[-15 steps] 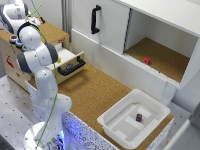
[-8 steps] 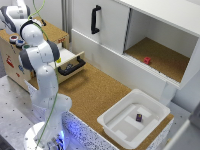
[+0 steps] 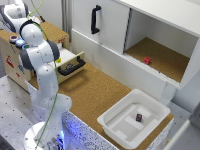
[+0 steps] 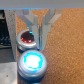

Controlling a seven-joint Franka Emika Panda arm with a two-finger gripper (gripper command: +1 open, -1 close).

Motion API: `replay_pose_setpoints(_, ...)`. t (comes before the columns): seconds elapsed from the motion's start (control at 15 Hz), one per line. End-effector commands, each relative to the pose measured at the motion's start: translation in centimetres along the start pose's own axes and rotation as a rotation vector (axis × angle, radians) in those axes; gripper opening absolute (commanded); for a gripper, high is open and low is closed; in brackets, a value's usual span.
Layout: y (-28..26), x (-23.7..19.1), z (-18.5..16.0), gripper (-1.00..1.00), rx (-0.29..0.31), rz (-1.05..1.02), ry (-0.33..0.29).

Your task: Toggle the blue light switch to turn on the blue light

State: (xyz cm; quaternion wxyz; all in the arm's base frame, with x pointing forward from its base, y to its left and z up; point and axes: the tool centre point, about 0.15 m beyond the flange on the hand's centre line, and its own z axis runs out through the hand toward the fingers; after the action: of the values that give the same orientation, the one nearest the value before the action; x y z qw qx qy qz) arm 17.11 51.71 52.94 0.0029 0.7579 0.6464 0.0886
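2 round buttons show in the wrist view: a red one (image 4: 27,37) just beside the pincer (image 4: 38,31), whose fingers are shut together and hold nothing, and the blue light switch (image 4: 31,62) nearer the camera, glowing. Judging by that glow, the toggle looks done; next calls for lifting clear.
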Motion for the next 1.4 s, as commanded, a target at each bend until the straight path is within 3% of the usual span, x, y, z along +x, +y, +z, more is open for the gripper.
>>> replay_pose_setpoints(0.0, 1.3, -2.0, -1.0, 1.0, -0.002, 0.082, -0.01)
replay_pose_setpoints(0.27, 3.2, -6.9, -1.7, 1.0, 0.027, 0.119, 0.14)
replay_pose_setpoints(0.67, 6.2, -16.4, -1.8, 1.0, 0.064, 0.099, 0.251)
replay_pose_setpoints(1.07, 8.9, -31.4, -1.4, 1.0, 0.052, 0.224, 0.245)
replay_pose_setpoints(1.33, 14.3, -41.1, -1.9, 1.0, 0.003, 0.355, 0.164)
